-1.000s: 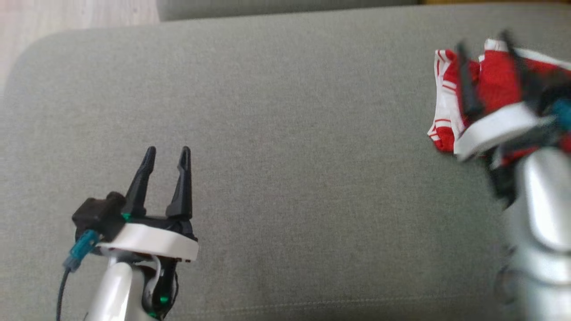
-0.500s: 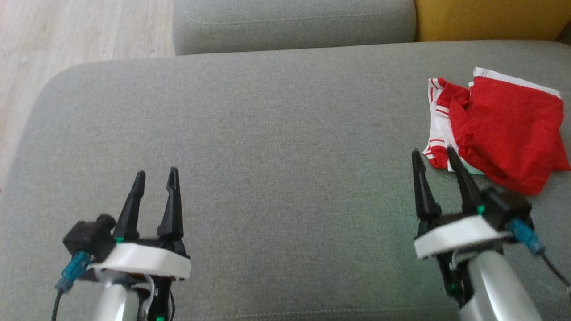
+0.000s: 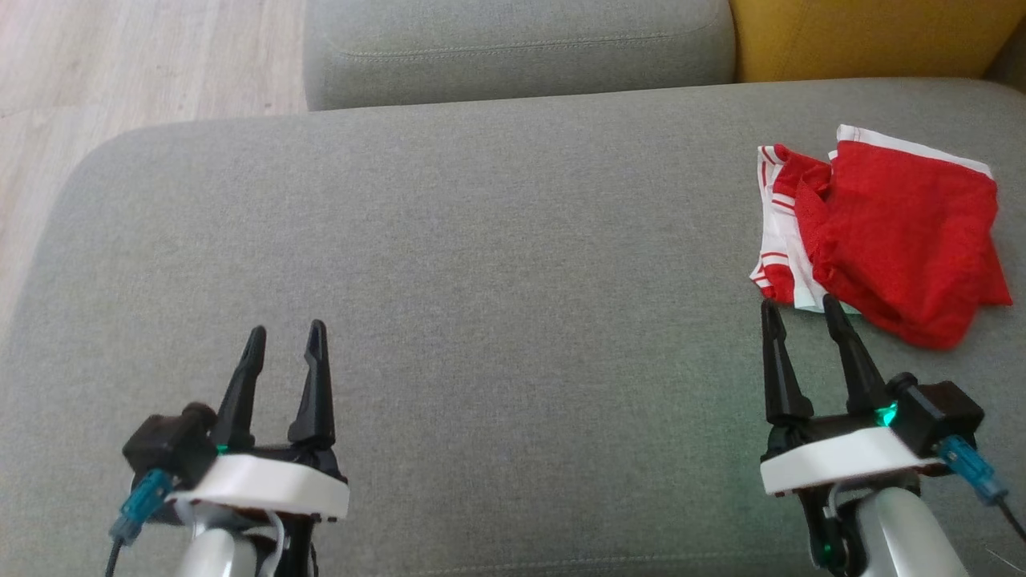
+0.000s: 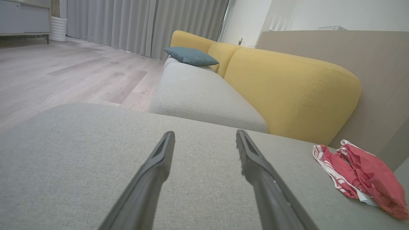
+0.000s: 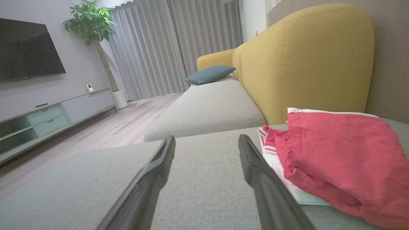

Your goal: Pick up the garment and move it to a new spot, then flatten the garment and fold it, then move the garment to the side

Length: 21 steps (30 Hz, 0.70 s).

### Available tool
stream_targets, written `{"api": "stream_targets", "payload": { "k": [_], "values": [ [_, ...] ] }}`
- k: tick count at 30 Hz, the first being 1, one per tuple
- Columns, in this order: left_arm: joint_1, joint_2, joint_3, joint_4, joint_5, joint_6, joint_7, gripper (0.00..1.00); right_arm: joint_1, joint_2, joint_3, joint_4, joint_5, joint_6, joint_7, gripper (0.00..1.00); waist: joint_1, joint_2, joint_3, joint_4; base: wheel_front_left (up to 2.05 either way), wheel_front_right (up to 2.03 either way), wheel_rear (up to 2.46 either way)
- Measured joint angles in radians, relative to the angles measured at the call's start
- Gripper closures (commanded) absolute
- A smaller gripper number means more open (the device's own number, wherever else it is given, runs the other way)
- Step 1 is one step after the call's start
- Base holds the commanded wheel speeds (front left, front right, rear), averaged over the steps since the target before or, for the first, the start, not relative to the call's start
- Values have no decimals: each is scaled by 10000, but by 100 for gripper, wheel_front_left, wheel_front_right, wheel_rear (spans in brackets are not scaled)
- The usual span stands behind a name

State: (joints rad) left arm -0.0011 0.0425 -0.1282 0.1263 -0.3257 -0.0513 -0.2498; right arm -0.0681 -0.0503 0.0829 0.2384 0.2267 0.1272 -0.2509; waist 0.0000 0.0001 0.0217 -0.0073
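Item: garment point(image 3: 906, 232) | Appearance: red fabric, white trim with red stripes | State: roughly folded, rumpled on the side toward the cushion's centre | Pose: lying low, nearly flat | Location: on grey seat cushion point(image 3: 481, 264), far-right area, near its rear edge

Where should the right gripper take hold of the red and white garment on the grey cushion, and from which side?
Probably the bunched red ridge along the left side of the garment, beside the white striped edge: it stands up off the cushion, while the rest lies flat. Come from the near left, where the open right gripper sits.
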Motion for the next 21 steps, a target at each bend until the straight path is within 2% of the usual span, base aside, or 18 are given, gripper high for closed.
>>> {"api": "stream_targets", "payload": {
  "k": [21],
  "values": [
    [3,0,-127,-125,-8,104,0,0,0,6,-27,-100,19,0,0,0,0,0,34,-15,0,0,0]
  ]
}}
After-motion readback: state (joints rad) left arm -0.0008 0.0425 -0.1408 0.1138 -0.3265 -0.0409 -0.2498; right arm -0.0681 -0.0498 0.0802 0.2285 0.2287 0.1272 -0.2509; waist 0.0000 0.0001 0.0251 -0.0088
